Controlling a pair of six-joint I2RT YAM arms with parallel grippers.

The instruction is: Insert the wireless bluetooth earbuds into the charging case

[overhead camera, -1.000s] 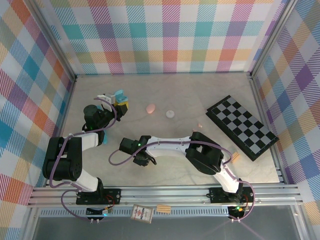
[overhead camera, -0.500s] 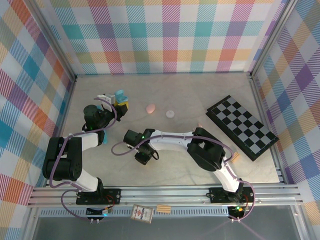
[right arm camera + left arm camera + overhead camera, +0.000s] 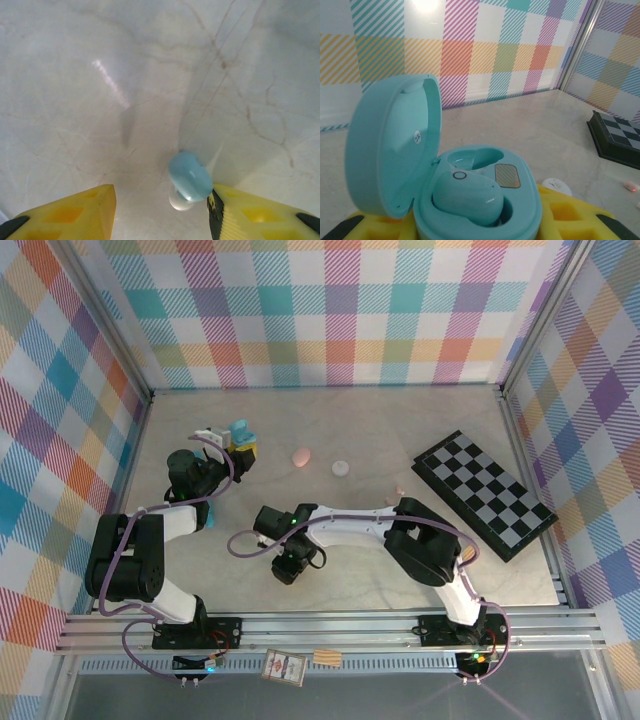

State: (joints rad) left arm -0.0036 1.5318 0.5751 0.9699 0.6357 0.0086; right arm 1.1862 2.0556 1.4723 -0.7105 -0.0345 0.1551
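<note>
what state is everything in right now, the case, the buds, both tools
charging case: lid open, held by the left tool
seated teal earbud: in one socket; the other socket is empty
loose teal earbud: lying on the table, not gripped
right tool: open, fingers either side of the loose earbud
pink case: on the table, lid too small to tell
white case: same
</note>
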